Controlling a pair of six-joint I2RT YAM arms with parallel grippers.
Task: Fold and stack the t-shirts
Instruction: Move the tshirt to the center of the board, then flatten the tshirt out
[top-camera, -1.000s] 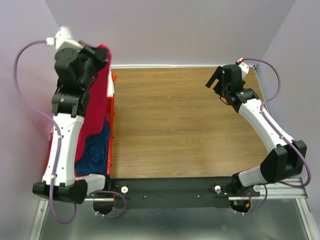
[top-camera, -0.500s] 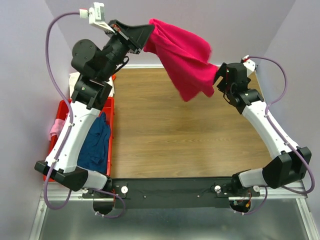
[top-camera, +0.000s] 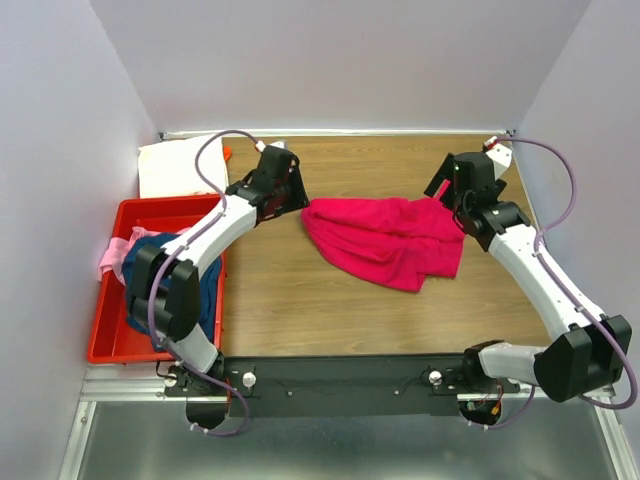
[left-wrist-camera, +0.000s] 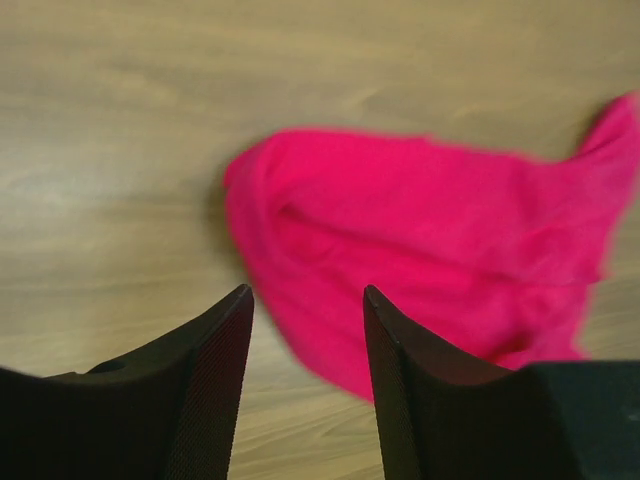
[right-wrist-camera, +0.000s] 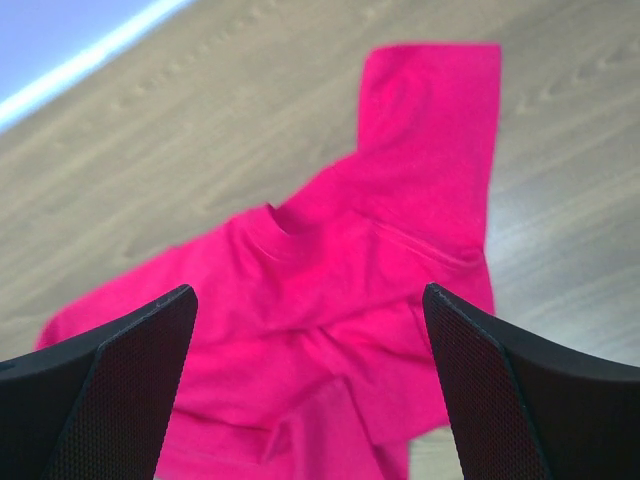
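The magenta-pink t-shirt (top-camera: 385, 240) lies crumpled on the wooden table, between the two arms. My left gripper (top-camera: 300, 197) hovers just off its left edge, jaws apart with nothing between them. In the left wrist view the shirt (left-wrist-camera: 430, 230) spreads beyond the left gripper (left-wrist-camera: 308, 292). My right gripper (top-camera: 441, 186) stands wide open over the shirt's far right corner. The right wrist view shows the neckline and a sleeve of the shirt (right-wrist-camera: 340, 290) below the right gripper (right-wrist-camera: 308, 290). A navy t-shirt (top-camera: 143, 247) and a pale pink one (top-camera: 111, 256) lie in the bin. A white one (top-camera: 172, 165) lies behind it.
The red plastic bin (top-camera: 105, 345) stands along the table's left side, partly under my left arm. Purple walls close in the back and both sides. A black rail with the arm bases runs along the near edge.
The left arm swung the magenta shirt from above the bin across over the table, then let it go. The shirt now lies on the wood. The right arm barely moved.
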